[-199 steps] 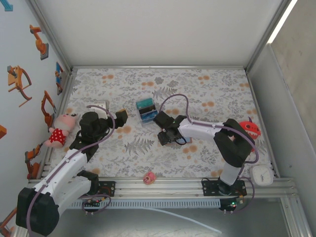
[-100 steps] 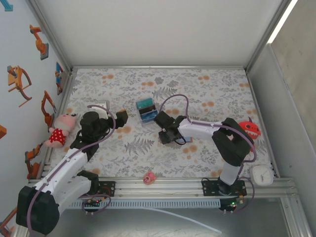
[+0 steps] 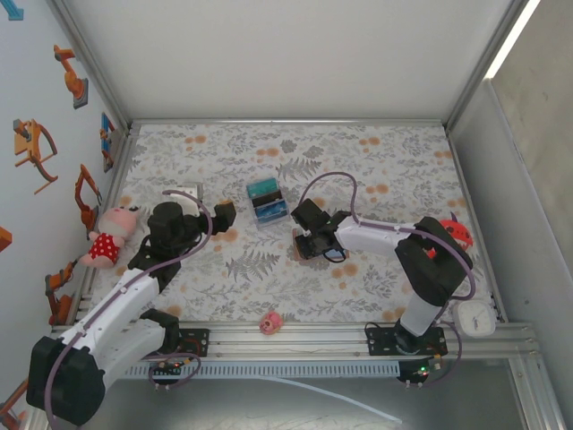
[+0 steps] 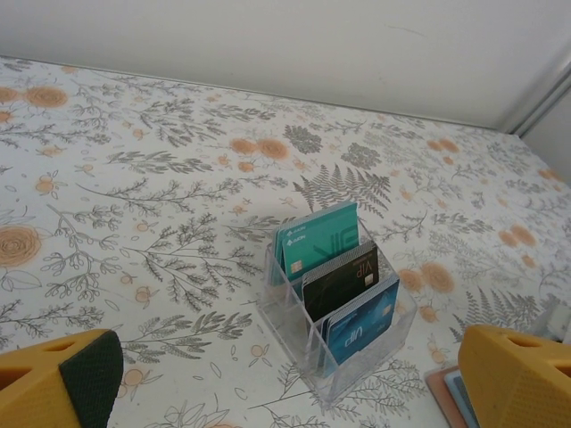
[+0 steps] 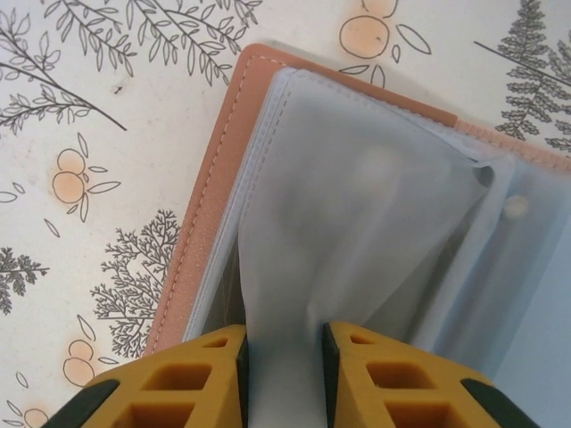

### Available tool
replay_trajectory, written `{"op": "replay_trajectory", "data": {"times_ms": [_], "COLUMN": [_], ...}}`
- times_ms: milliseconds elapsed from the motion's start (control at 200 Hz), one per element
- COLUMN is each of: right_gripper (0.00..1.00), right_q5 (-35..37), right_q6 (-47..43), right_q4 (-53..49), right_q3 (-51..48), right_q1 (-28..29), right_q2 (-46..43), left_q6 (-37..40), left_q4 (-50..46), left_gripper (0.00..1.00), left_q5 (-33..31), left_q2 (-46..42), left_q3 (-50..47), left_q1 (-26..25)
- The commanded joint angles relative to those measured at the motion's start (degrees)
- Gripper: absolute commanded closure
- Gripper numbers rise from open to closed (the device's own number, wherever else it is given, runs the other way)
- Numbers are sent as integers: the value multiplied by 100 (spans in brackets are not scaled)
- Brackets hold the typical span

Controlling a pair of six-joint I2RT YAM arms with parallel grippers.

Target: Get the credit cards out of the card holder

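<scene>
The table (image 3: 385, 161) carries the holder (image 5: 223, 152), lying open just beside a clear stand (image 4: 287, 303) with three cards (image 4: 317, 236) upright in it. The right pincer (image 5: 281, 357) pinches a pale sleeve of the holder; I cannot tell whether a card is inside. The left pincer (image 4: 285, 379) hangs spread wide, facing the stand. Lift the sleeve gently, with the cover kept flat.

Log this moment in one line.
left pincer open | right pincer pinching wallet pocket | cards standing in clear rack

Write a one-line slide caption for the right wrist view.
Right jaws pinch a translucent inner sleeve of the open tan card holder.
</scene>
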Motion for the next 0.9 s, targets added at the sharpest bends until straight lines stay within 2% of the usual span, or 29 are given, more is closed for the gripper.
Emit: {"op": "replay_trajectory", "data": {"times_ms": [0,140,361,571,896], "right_gripper": [77,85,85,84,75], "right_q5": [-75,-386,-1110,-820,-485], "right_q6": [64,71,58,89,135], "right_q4": [-164,-114,245,8,-245], "right_q3": [-100,-101,-324,-349,-206], "right_q1": [-16,-3,98,98,98], "right_q2": [-33,-41,-324,-524,-648], "left_q6": [217,358,302,300,289], "left_q4": [-26,36,209,289,496], "left_gripper": [3,3,3,3,3], "left_q5": [-38,-353,-641,-676,-832], "left_q2": [-66,-101,-95,50,74], "left_q3": [239,270,231,275,283], "left_q1": [-152,-430,-663,-762,-837]}}
